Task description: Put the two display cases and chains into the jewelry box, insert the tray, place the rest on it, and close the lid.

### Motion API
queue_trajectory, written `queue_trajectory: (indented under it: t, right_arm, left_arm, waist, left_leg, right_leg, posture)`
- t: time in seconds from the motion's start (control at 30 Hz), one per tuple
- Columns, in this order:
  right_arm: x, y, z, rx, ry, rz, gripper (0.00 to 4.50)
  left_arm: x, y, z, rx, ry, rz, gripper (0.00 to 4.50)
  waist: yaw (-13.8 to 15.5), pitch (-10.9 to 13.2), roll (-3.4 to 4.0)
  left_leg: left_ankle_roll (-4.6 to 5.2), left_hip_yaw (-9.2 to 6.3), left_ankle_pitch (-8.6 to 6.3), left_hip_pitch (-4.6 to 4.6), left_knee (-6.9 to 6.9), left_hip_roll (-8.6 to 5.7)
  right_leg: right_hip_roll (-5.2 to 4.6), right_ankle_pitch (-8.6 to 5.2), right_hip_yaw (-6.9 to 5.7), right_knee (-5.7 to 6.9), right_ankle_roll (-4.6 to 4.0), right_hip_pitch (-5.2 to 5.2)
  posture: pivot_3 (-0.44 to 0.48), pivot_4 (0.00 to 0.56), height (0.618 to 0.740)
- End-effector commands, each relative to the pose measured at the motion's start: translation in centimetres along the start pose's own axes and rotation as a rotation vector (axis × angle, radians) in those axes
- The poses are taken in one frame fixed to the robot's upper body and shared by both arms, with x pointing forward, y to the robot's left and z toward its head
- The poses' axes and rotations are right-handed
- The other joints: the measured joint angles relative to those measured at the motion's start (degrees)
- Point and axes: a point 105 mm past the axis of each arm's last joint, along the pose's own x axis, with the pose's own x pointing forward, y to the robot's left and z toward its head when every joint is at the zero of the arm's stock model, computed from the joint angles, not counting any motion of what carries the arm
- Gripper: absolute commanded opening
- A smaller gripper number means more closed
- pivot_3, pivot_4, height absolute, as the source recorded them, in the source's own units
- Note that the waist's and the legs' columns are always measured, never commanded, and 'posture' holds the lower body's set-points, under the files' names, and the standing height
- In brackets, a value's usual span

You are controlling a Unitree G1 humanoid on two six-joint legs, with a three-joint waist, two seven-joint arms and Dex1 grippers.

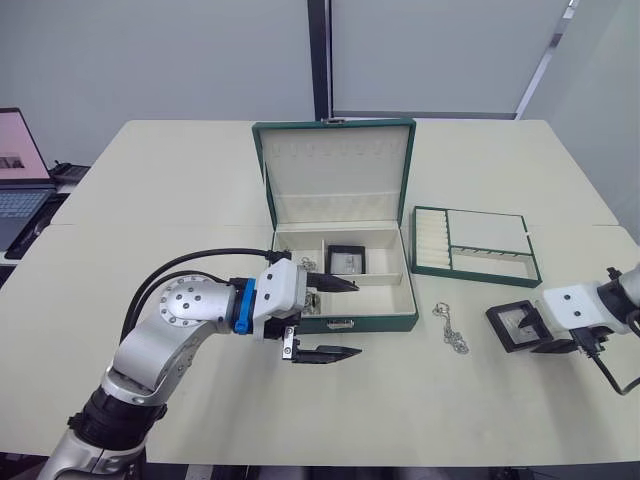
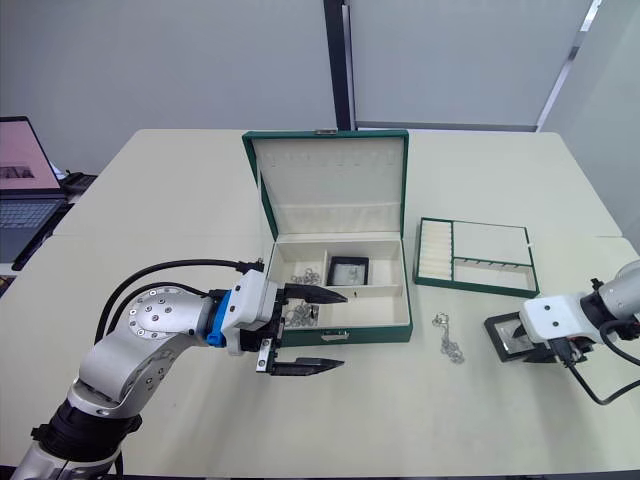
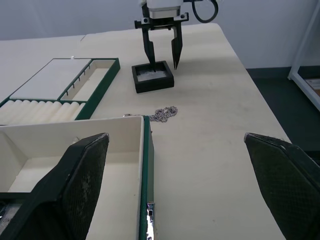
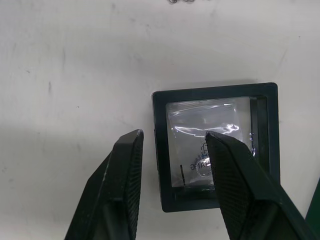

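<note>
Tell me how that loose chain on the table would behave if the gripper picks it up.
The chain lies in a thin, limp squiggle, so it would probably droop and dangle. Its fine links look light and could slip between the fingers of the right gripper.

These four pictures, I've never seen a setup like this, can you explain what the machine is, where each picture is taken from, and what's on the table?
It is a two-armed humanoid robot. Two pictures come from cameras in its head, looking down over a cream table. The other two come from cameras on its wrists, looking along each gripper's black fingers.

On the table stands an open green jewelry box, lid up, with one display case and some chain inside. Beside it lie a tray, a loose chain and a second display case.

The left gripper is open and empty at the box's front. The right gripper is closing, its fingers straddling one edge of that second case.
</note>
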Motion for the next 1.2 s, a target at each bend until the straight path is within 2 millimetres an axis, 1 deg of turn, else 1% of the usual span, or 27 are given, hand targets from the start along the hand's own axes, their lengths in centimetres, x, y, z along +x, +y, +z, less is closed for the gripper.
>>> queue_trajectory:
  t: [0.03,0.13,0.23,0.3,0.6,0.9,1.07,1.1,1.2]
  right_arm:
    - [-0.37,-0.17,0.30,-0.019,0.007,-0.018,2.16]
    - [-0.29,-0.13,0.27,-0.018,0.008,-0.017,2.16]
    - [-0.15,-0.22,0.25,-0.020,0.008,-0.022,1.60]
    - [-0.11,-0.20,0.20,-0.020,0.010,-0.022,1.12]
    - [0.04,0.07,-0.33,-0.015,0.025,-0.011,1.12]
    - [0.08,0.01,-0.15,-0.012,0.023,-0.008,1.12]
    - [0.08,0.01,-0.17,-0.010,0.025,-0.008,0.09]
    - [0.08,0.04,-0.17,-0.009,0.024,-0.006,0.00]
    - [0.09,0.03,-0.08,-0.006,0.019,-0.006,0.00]
  left_arm:
    - [0.33,-0.09,0.57,0.032,-0.013,-0.012,4.50]
    - [0.45,-0.13,0.58,0.032,-0.015,-0.014,4.50]
    - [0.51,-0.17,0.58,0.033,-0.014,-0.017,4.50]
    - [0.53,-0.18,0.58,0.033,-0.013,-0.018,4.50]
    - [0.73,-0.15,0.61,0.038,-0.014,-0.016,4.50]
    - [0.92,-0.09,0.64,0.039,-0.020,-0.011,4.50]
    - [1.07,-0.14,0.68,0.037,-0.024,-0.010,4.50]
    - [1.09,-0.16,0.69,0.036,-0.024,-0.010,4.50]
    - [1.13,-0.19,0.69,0.035,-0.025,-0.011,4.50]
  waist:
    - [0.00,0.00,0.00]
    - [-0.01,0.00,0.00]
    - [-0.02,0.00,0.00]
    - [-0.01,0.00,0.00]
    - [-0.01,0.00,0.00]
    - [-0.01,0.00,0.00]
    - [-0.02,0.00,0.00]
    - [-0.02,0.00,0.00]
    - [-0.02,0.00,0.00]
  left_leg:
    - [0.00,0.00,0.00,0.00,0.01,0.00]
    - [0.00,0.01,0.00,0.00,0.01,0.00]
    - [0.00,0.02,0.00,0.00,0.01,0.00]
    - [0.00,0.02,0.00,0.00,0.01,0.00]
    - [0.00,0.02,0.00,0.00,0.01,0.00]
    - [0.00,0.02,0.00,0.00,0.02,0.00]
    - [0.00,0.02,0.00,0.00,0.02,0.00]
    - [0.00,0.02,0.00,0.01,0.02,0.00]
    - [0.00,0.02,0.00,0.01,0.03,0.00]
  right_leg:
    - [0.00,0.00,0.00,0.00,0.00,0.00]
    - [0.00,0.00,0.01,0.00,0.00,0.00]
    - [0.00,0.00,0.01,0.00,0.00,0.00]
    - [0.00,0.00,0.01,0.00,0.00,0.00]
    - [0.00,0.00,0.01,0.00,0.00,0.00]
    - [0.00,0.00,0.01,0.01,0.00,0.00]
    - [0.00,0.00,0.01,0.01,0.00,0.00]
    - [0.00,0.00,0.00,0.01,0.00,0.01]
    - [0.00,0.00,0.01,0.01,0.00,0.01]
  posture:
    - [0.000,0.150,0.740]
    - [0.000,0.150,0.740]
    - [0.000,0.150,0.740]
    - [0.000,0.150,0.740]
    - [0.000,0.150,0.740]
    - [0.000,0.150,0.740]
    - [0.000,0.150,0.740]
    - [0.000,0.150,0.740]
    - [0.000,0.150,0.740]
